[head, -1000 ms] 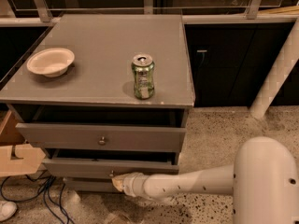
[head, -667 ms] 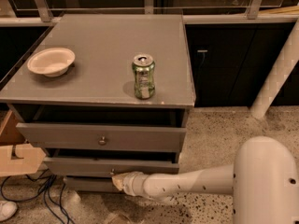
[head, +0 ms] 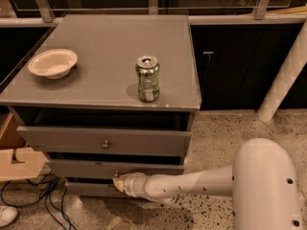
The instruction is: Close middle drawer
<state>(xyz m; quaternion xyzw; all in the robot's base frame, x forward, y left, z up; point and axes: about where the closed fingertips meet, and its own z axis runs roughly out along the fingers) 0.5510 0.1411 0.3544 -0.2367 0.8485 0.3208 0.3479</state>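
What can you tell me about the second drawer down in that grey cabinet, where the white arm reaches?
The middle drawer is wide, shallow and grey, its flat front looking like painted wood, set between the taller top drawer and the lowest drawer. A dark gap above suggests it stands slightly open. The robot's white gripper is at the middle of its front, apparently touching it.

Speckled floor meets dark cabinets beside a white post.

A green can stands upright on the grey tabletop, well apart from a cream bowl (left side).
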